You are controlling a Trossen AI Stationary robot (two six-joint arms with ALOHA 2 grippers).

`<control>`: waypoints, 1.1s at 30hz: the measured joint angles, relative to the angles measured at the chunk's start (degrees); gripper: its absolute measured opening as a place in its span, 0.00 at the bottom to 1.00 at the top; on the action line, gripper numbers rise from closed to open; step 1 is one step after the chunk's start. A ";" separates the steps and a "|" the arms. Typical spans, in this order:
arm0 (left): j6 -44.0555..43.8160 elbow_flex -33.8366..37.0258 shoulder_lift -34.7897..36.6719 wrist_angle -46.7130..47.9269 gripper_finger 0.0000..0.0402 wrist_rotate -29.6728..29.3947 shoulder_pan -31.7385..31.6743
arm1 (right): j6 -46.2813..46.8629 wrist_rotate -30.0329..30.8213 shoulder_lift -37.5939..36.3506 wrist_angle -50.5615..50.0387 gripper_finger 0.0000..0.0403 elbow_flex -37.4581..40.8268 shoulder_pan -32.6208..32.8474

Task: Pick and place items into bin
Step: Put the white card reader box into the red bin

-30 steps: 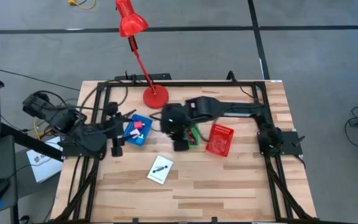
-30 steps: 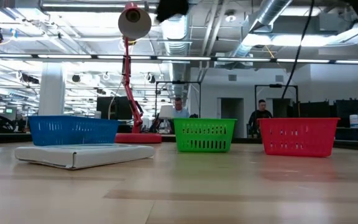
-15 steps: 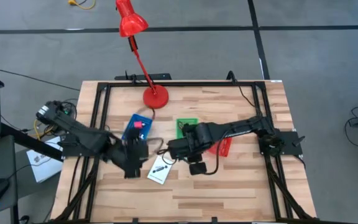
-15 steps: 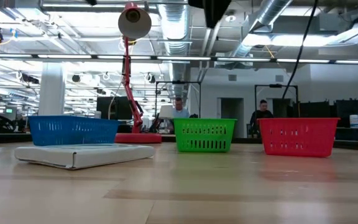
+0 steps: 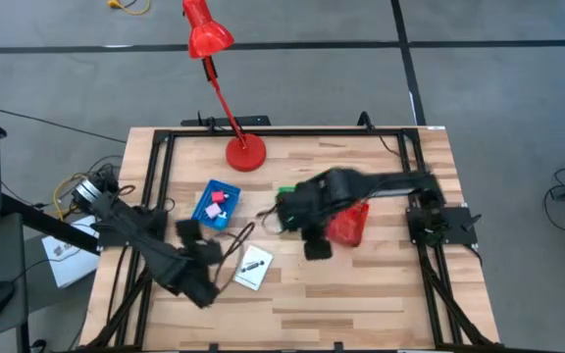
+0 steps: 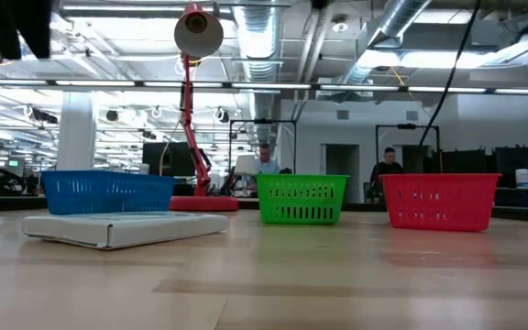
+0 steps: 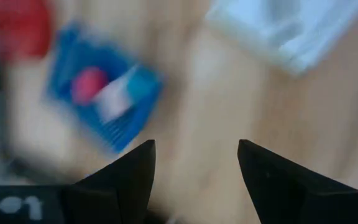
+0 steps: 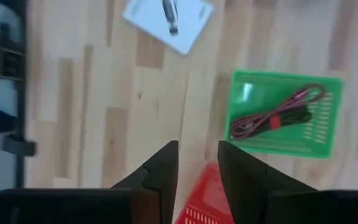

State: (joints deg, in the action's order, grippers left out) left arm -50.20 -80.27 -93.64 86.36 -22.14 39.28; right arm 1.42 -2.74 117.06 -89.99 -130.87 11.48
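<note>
A white card [image 5: 251,267] lies flat on the table with a black device printed on it. The blue bin [image 5: 216,204] holds a pink cube [image 5: 217,196]. A dark red cable [image 8: 278,115] lies coiled in the green bin [image 8: 284,112]. My left gripper [image 5: 204,250] hangs open above bare table, left of the card and nearer than the blue bin. My right gripper [image 8: 197,162] hangs open with a narrow gap over the left rim of the red bin [image 5: 346,224]. Nothing is between either pair of fingers.
A red desk lamp [image 5: 245,154] stands by its round base at the table's far side, its head reaching beyond the table. A black frame [image 5: 292,130] runs along the table's edges. In the low view the blue bin [image 6: 108,192], green bin [image 6: 301,199] and red bin [image 6: 440,200] stand in a row.
My left gripper has swung from beside the blue bin toward the table's near edge, sinking and tipping to point more steeply down. My right gripper has left the green bin, gone toward the near edge and then toward the right, over the red bin's rim.
</note>
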 joint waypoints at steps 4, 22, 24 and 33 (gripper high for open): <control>-9.10 0.53 2.96 2.60 0.55 -5.89 4.10 | 0.53 1.91 -7.04 0.15 0.27 -0.07 -1.21; -26.24 21.41 45.41 -2.09 0.55 -23.81 13.15 | 2.79 10.02 -28.01 4.62 0.27 1.68 2.37; -26.54 28.26 51.32 -13.48 0.55 -25.04 13.16 | 1.16 10.90 -29.46 11.01 0.27 6.49 4.23; 10.52 53.14 58.53 -74.42 0.55 -24.65 12.23 | -3.75 2.05 -38.61 35.80 0.26 43.69 6.89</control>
State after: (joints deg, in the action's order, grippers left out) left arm -39.68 -27.13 -35.11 11.94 -46.79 51.52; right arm -2.33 -0.69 78.45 -54.19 -87.18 18.37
